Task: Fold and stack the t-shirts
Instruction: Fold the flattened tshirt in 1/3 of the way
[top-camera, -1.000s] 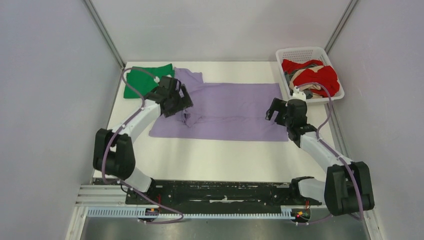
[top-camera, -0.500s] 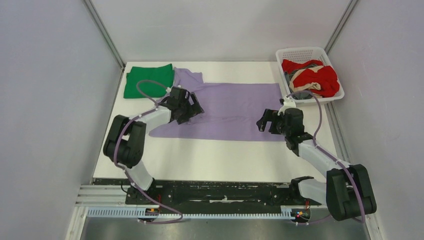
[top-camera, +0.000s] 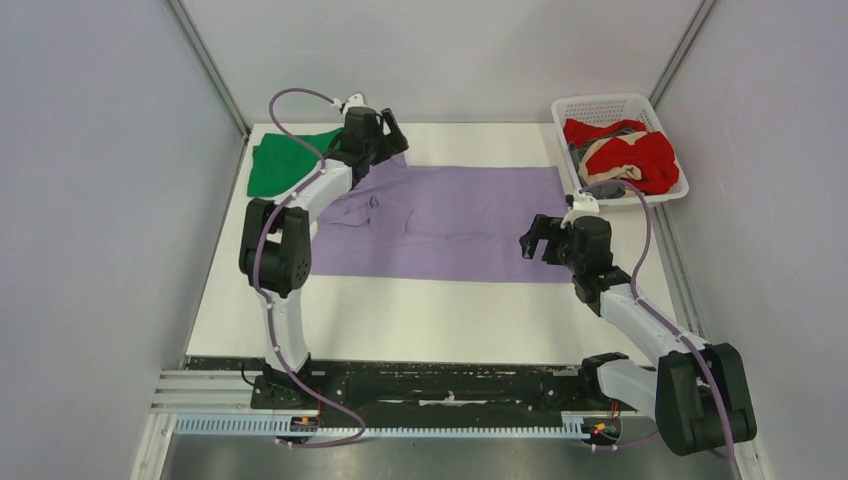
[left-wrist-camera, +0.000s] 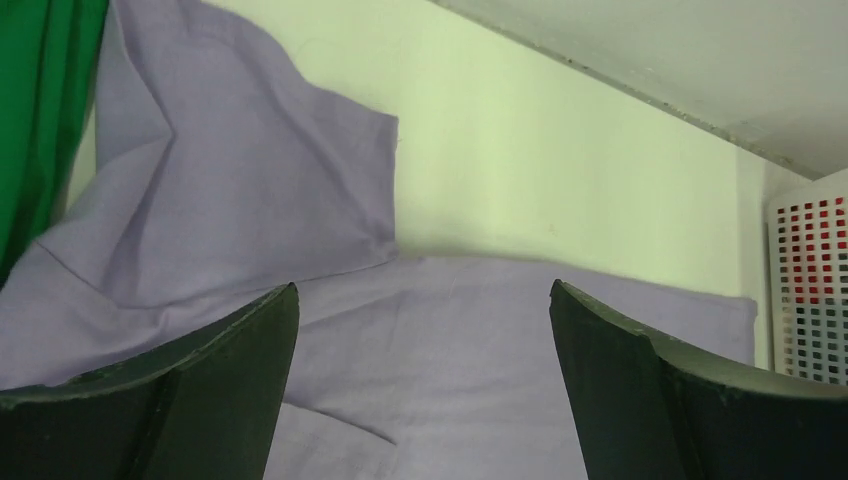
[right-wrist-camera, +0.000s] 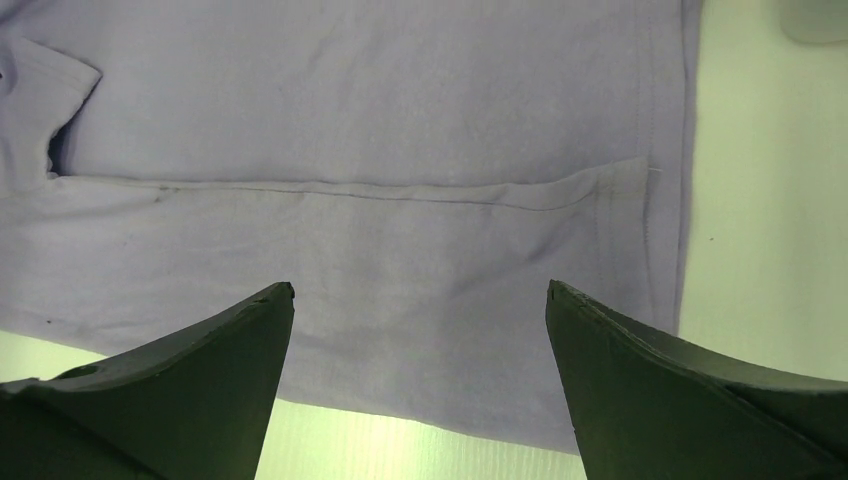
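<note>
The large lavender t-shirt (top-camera: 450, 220) lies spread flat across the middle of the table, with a lengthwise fold seam visible in the right wrist view (right-wrist-camera: 380, 120). My left gripper (top-camera: 385, 135) is open and empty, held above the shirt's far left sleeve (left-wrist-camera: 250, 200); its tips frame the lavender cloth (left-wrist-camera: 430, 360). My right gripper (top-camera: 532, 238) is open and empty above the shirt's near right corner and hem (right-wrist-camera: 640, 230). A folded green t-shirt (top-camera: 280, 165) lies at the far left, its edge showing in the left wrist view (left-wrist-camera: 40, 100). Red t-shirts (top-camera: 650, 155) and tan cloth (top-camera: 600, 150) fill the basket.
The white lattice basket (top-camera: 610, 105) stands at the far right corner and also shows in the left wrist view (left-wrist-camera: 810, 290). Grey walls close in on the left, back and right. A bare white table strip (top-camera: 430, 315) runs in front of the shirt.
My left arm has swung from the shirt's near left side up to its far left sleeve. The bunched left part of the shirt now lies flatter. The right gripper shifted slightly left.
</note>
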